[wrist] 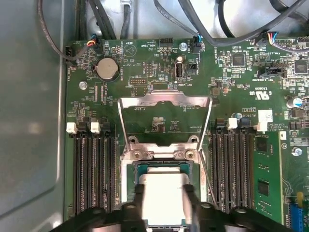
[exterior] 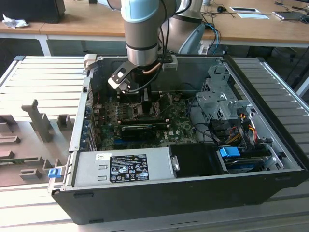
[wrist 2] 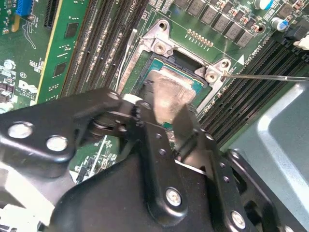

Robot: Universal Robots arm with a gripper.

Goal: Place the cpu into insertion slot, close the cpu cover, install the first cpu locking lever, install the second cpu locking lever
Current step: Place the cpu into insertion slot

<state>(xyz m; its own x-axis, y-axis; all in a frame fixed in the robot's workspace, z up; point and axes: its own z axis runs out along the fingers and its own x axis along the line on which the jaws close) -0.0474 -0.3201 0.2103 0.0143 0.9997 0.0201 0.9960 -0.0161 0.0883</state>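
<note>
The cpu [wrist: 164, 191], a flat silver-grey square, lies in the insertion slot [wrist: 145, 167] on the green board; it is also in the second wrist view [wrist 2: 170, 88]. My gripper [wrist: 166, 209] reaches down over it inside the computer case [exterior: 147, 99]. Its two black fingers [wrist: 140, 200] stand at opposite sides of the chip, not yet shut on it [wrist 2: 166, 118]. The cpu cover [wrist: 164, 98], a thin silvery frame, is swung open, away from the slot. A thin wire locking lever [wrist 2: 265, 76] sticks out beside the socket, unlatched.
Black memory slots [wrist: 94, 169] flank the socket on both sides. Cables [wrist: 145, 19] hang along the board's edge. The case holds a grey power supply [exterior: 120, 166], a black heatsink block [exterior: 140, 128] and a metal drive cage [exterior: 222, 104].
</note>
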